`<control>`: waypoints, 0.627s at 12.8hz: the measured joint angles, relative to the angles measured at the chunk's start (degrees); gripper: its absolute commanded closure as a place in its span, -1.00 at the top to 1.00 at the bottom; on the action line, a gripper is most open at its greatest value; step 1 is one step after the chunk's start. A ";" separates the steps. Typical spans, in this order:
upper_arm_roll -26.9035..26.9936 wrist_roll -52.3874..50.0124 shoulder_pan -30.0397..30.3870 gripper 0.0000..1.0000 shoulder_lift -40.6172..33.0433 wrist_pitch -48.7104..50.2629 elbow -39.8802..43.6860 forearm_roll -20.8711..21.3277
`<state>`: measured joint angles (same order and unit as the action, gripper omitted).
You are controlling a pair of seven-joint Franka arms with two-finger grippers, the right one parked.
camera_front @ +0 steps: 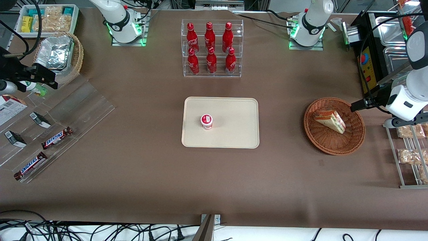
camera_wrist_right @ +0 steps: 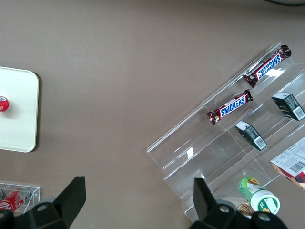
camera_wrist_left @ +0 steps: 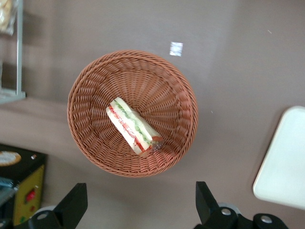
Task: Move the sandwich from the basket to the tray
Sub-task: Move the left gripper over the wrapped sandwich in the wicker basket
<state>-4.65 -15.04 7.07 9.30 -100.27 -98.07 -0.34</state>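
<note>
pincer point(camera_wrist_left: 138, 202): both fingers show, tips in view | tray point(camera_wrist_left: 284, 162): mostly cut off | sandwich point(camera_front: 331, 121): lower face hidden in basket point(camera_front: 351, 140)

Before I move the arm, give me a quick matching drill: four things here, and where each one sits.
1. sandwich
2. small cup
3. red bottles
4. claw

a. in the clear rack
b. on the tray
c. open, above the table beside the basket
d. in the basket

Pairs: 1-d, 2-b, 3-a, 4-c
</note>
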 measured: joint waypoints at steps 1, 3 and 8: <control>0.00 -2.65 0.21 1.00 -0.11 -1.97 -1.71 0.00; 0.00 -8.55 0.48 1.00 -0.96 -7.85 -6.77 0.00; -0.13 -23.97 0.59 1.00 -3.08 -21.83 -20.69 3.76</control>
<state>-4.78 -39.01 7.66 6.23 -122.10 -118.77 3.43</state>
